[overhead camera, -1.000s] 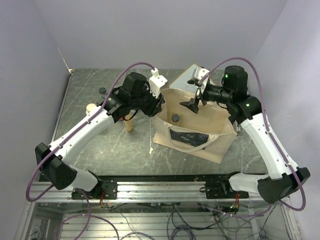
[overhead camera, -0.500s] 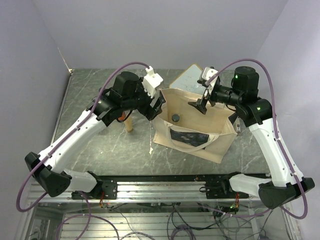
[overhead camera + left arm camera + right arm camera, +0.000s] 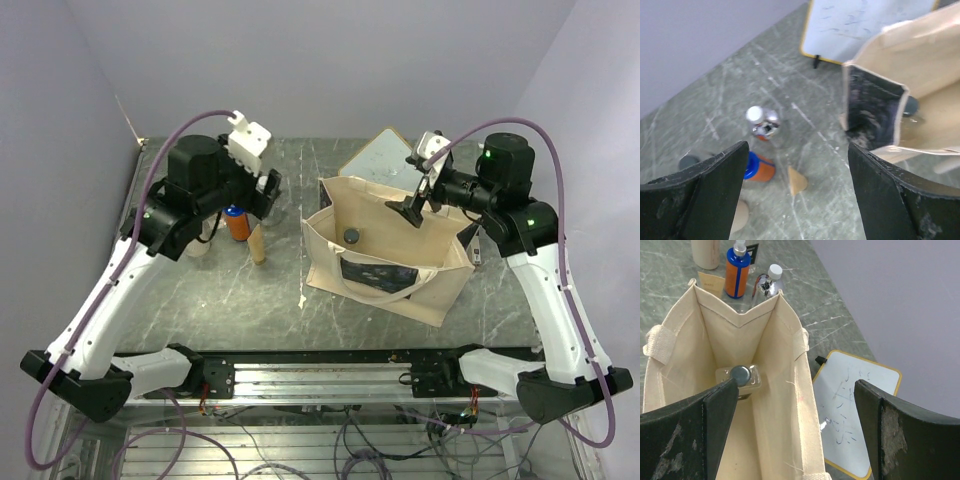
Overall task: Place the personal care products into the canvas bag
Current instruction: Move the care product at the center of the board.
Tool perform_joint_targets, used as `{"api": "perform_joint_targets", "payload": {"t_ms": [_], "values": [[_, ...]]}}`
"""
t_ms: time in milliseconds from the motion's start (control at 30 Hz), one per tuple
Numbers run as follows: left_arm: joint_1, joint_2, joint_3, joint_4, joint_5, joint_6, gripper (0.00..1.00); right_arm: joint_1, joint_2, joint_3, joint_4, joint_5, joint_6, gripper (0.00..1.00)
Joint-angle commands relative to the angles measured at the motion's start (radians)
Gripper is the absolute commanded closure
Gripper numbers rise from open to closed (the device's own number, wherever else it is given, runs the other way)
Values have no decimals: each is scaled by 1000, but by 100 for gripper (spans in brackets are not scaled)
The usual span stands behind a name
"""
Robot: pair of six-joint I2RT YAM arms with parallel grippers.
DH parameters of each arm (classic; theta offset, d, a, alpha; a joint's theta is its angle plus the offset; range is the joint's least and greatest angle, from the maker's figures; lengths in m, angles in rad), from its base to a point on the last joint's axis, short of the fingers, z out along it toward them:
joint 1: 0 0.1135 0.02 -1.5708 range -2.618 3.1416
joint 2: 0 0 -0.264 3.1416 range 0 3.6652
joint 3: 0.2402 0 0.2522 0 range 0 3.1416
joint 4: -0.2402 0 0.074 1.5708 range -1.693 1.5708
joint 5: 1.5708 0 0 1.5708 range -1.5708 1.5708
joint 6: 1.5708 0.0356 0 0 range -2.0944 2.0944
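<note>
since the left tool (image 3: 797, 147) hangs spread wide with nothing between its fingers, the next pick looks to be its job. closest under it in the left wrist view are the tan tube (image 3: 796, 181) and, just beside that, the orange bottle (image 3: 760, 169). the bottle sits low and left of the gap, hard by the left finger. it stands upright on the bench (image 3: 200, 300), blue cap up, so its long axis runs vertical and i judge the tool must shift that way and descend around it. a little beyond stands the clear bottle (image 3: 762, 124) with a white cap, apart from the other two. the canvas bag (image 3: 440, 290) lies to the right of them all, mouth open, with one dark-capped container (image 3: 740, 374) on its floor. the right tool (image 3: 795, 385) hovers over that mouth, also spread and empty, and well apart from the loose products. farthest off, the white board (image 3: 855, 390) leans behind the bag.
</note>
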Motion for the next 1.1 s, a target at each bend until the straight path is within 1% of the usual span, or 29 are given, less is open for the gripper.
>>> {"api": "perform_joint_targets", "payload": {"t_ms": [0, 100, 167, 300, 433, 500, 700, 1067], "values": [[101, -26, 2, -27, -55, -22, 10, -8, -18, 43, -18, -25, 15, 1], [160, -24, -3, -52, -89, -24, 10, -8, -10, 53, -24, -32, 17, 1], [204, -17, -5, -70, -85, -26, 10, -8, -8, 54, -24, -38, 15, 1], [310, -6, -27, -77, -25, -20, 11, -8, -8, 30, -10, -42, 18, 1], [392, 24, -41, -84, 22, 41, 13, -8, -18, 15, 0, -53, 21, 1], [432, 58, -38, -106, 84, 83, 14, -8, -23, 9, 3, -58, 23, 1], [447, 143, -31, -145, 184, 186, 14, -11, -23, -7, 10, -64, 26, 1], [447, 339, 71, -182, 225, 294, 19, -33, -51, -38, 21, -99, 32, 1]]}}
